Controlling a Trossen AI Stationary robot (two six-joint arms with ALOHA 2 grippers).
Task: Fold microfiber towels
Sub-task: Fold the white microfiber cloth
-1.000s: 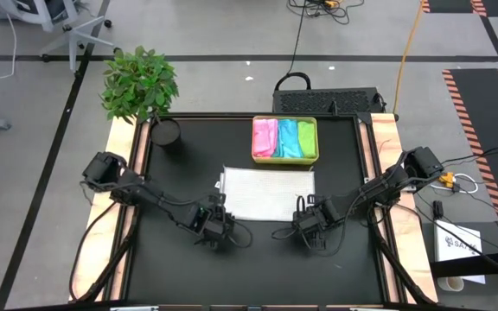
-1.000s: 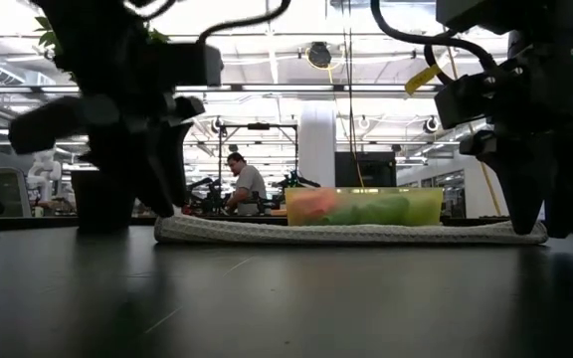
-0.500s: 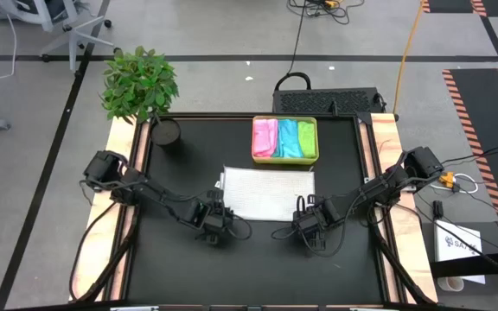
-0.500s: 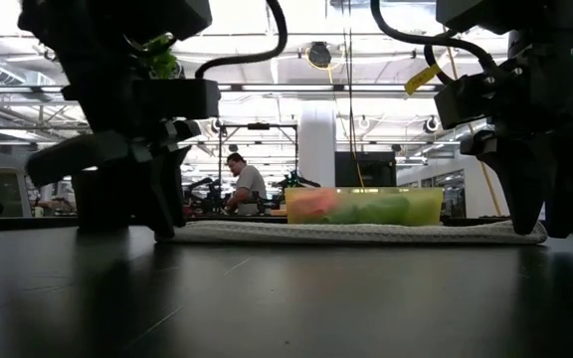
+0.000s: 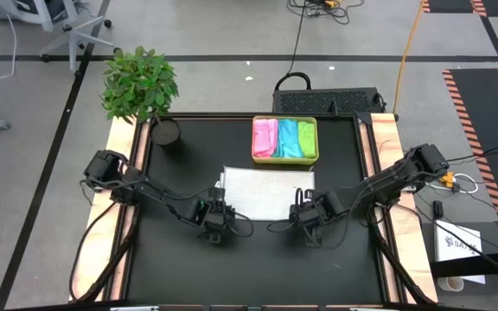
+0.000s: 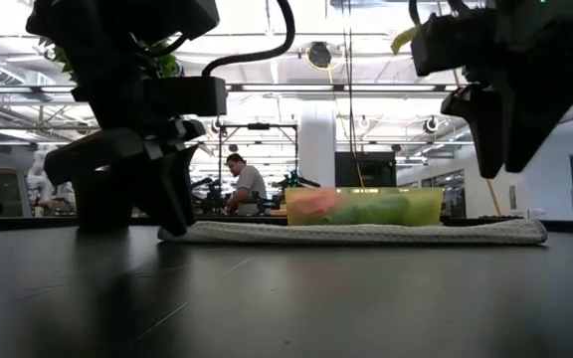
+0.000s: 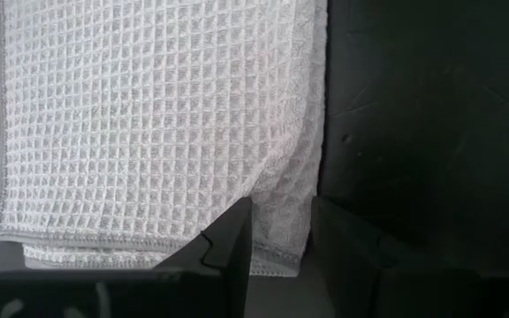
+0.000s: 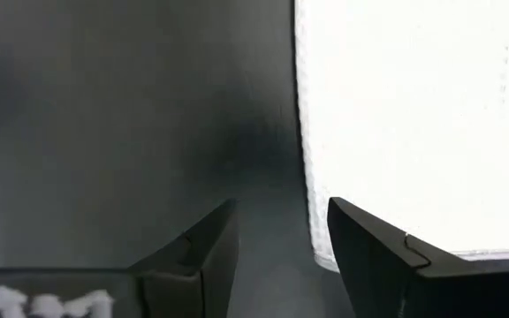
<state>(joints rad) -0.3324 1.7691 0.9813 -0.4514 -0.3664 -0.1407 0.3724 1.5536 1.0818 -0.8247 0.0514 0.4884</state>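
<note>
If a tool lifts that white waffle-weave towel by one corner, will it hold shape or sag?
The white waffle-weave towel will probably sag: it lies limp and flat in layers. It looks light, and its textured weave should grip rather than slip, though it may bunch on the black table.

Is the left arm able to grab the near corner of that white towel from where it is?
Probably yes. The left gripper hangs open right at the white towel's near corner, nothing lies between them, and the right gripper waits off the other corner.

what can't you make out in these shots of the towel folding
- White towel, high view: how many layers it has; seen flat from above.
- Coloured towels in the tray: fold state; low view blurs them through the tray wall.
- Left gripper, left wrist view: whether its fingers touch the towel.
</note>
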